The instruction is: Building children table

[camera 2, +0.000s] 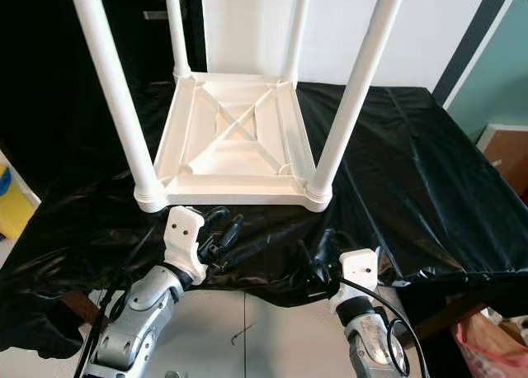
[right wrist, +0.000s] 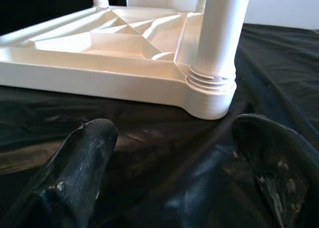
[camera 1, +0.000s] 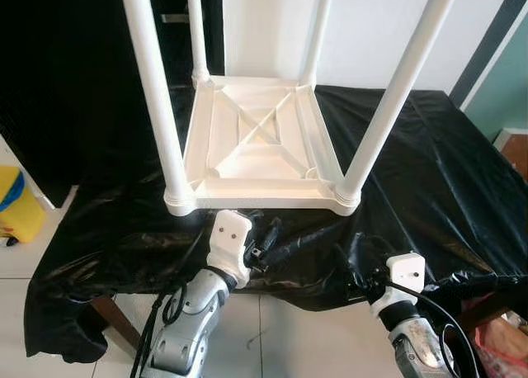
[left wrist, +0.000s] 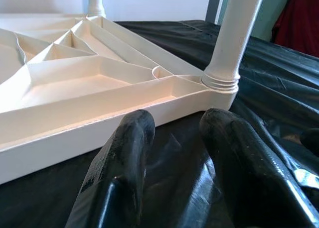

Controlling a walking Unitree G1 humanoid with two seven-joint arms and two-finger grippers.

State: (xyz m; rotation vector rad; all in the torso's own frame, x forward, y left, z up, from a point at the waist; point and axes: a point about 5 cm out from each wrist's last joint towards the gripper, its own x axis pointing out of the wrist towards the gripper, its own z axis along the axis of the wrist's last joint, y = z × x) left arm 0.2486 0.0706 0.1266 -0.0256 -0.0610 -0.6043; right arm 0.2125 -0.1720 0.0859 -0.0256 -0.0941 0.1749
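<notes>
Now the children's table (camera 1: 262, 139) lies upside down on the black sheet (camera 1: 429, 172), top face down and ribbed underside up, with all four white legs standing up from its corners. Each leg looks seated in its socket, so I judge the assembly nearly done: what is left is probably checking the joints and turning the table over onto its feet. My left gripper (camera 1: 266, 239) hovers above the sheet just beside the near edge of the tabletop, fingers a little apart and holding nothing. My right gripper (camera 2: 318, 258) sits near the near right leg (camera 1: 396, 93), its fingers wide apart and also empty, short of the corner socket. Next I would need to reach forward with both, take hold of the rim or two legs, and lift evenly so the table tips over without sliding on the slick sheet
</notes>
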